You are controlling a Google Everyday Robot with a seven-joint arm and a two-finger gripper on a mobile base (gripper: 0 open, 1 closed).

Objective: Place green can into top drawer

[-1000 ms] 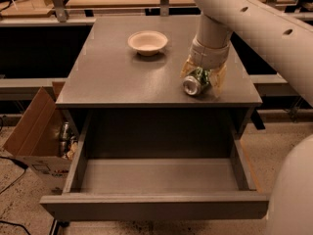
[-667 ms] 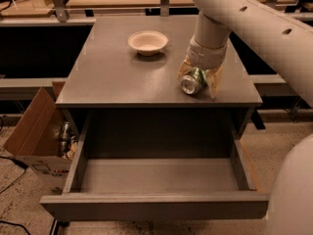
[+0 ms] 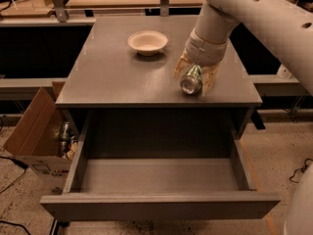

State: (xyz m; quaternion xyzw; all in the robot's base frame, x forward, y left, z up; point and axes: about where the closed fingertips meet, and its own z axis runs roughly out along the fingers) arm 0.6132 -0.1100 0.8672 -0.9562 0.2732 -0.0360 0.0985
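The green can lies tilted on its side, silver end toward the camera, near the front right of the grey cabinet top. My gripper comes down from the white arm at the upper right and is part open around the can, one tan finger on its left and one on its right. The can looks just at or slightly above the cabinet top. The top drawer stands pulled wide open below the cabinet front, and its grey floor is bare.
A cream shallow bowl sits on the cabinet top, left of and behind the gripper. A brown cardboard box holding some items stands on the floor to the left of the drawer. A cable lies on the floor at right.
The gripper has shifted slightly to the left, and the can has hardly moved. The drawer and the bowl have not moved.
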